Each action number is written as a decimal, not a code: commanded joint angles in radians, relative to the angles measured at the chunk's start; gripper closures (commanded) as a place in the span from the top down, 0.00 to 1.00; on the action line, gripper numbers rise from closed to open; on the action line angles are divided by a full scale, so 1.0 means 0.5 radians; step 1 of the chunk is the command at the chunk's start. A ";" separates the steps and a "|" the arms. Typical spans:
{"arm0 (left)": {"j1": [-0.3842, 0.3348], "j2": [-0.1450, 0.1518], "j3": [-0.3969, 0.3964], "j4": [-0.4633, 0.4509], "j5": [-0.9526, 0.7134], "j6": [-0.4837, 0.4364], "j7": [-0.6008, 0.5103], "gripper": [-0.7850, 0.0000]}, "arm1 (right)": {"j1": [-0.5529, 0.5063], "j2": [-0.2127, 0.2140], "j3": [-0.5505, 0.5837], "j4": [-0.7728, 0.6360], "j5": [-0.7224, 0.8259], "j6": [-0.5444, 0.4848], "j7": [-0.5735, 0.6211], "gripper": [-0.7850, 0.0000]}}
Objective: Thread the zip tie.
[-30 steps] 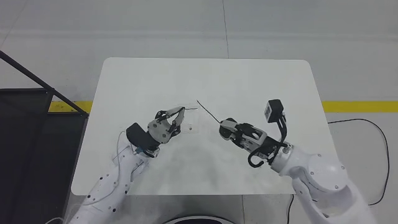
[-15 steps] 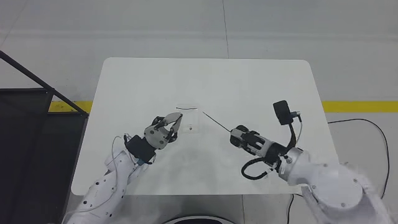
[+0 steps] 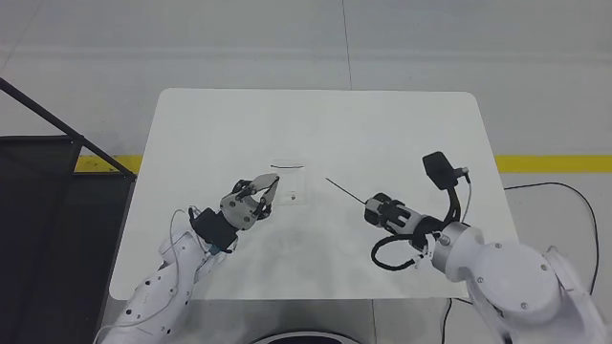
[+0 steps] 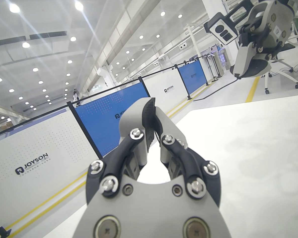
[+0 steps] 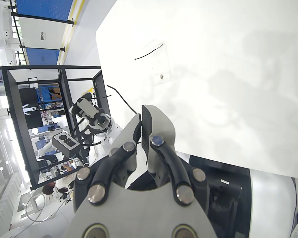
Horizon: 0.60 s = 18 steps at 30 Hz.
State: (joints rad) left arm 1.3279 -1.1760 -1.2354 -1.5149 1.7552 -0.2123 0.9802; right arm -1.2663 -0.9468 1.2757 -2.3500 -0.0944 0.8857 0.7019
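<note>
One zip tie (image 3: 344, 191) | clamped in right jaws | diagonal, free tip pointing far-left

Left arm over the near-left part of the table (image 3: 411, 124), left gripper (image 4: 150, 105) angled upward, fingers pressed together on a thin black zip tie, right arm over the table's near-right part, right gripper (image 5: 141, 115) clamped on one end of a black zip tie (image 5: 121, 99), both grippers aimed toward the table centre

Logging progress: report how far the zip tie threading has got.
Done: nothing; no loop shows. In hand: right gripper clamps one tie, its tail free. Remaining: threading; second tie lies apart on the table, left gripper holds another.
</note>
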 commanded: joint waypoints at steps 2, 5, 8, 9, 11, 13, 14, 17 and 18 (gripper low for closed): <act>0.018 0.000 -0.008 -0.040 -0.025 0.002 -0.053 0.00 | 0.023 0.012 -0.020 0.000 -0.087 -0.100 0.049 0.00; 0.020 0.007 -0.037 -0.046 -0.060 -0.051 -0.057 0.00 | 0.099 0.031 -0.030 0.000 -0.184 -0.100 0.206 0.00; 0.006 0.011 -0.055 -0.032 -0.074 -0.089 -0.054 0.00 | 0.183 0.048 -0.055 0.000 -0.268 -0.083 0.361 0.00; 0.000 0.012 -0.056 -0.025 -0.070 -0.099 -0.054 0.00 | 0.212 0.053 -0.071 0.000 -0.294 -0.076 0.413 0.00; -0.012 0.014 -0.053 -0.014 -0.055 -0.114 -0.055 0.00 | 0.281 0.063 -0.103 0.000 -0.354 -0.071 0.519 0.00; -0.024 0.014 -0.048 -0.003 -0.051 -0.119 -0.055 0.00 | 0.335 0.072 -0.147 0.000 -0.373 -0.107 0.572 0.00; -0.031 0.014 -0.046 0.001 -0.051 -0.121 -0.053 0.00 | 0.358 0.078 -0.162 0.000 -0.372 -0.113 0.578 0.00; -0.050 0.012 -0.032 0.024 -0.055 -0.126 -0.052 0.00 | 0.428 0.096 -0.214 0.000 -0.331 -0.112 0.577 0.00; -0.058 0.011 -0.027 0.034 -0.057 -0.122 -0.054 0.00 | 0.451 0.100 -0.233 0.000 -0.298 -0.105 0.571 0.00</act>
State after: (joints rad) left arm 1.3026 -1.1701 -1.2515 -1.5027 1.7280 -0.2750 0.9541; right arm -1.0522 -0.8988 1.1669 -2.3500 -0.2582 0.8289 0.9909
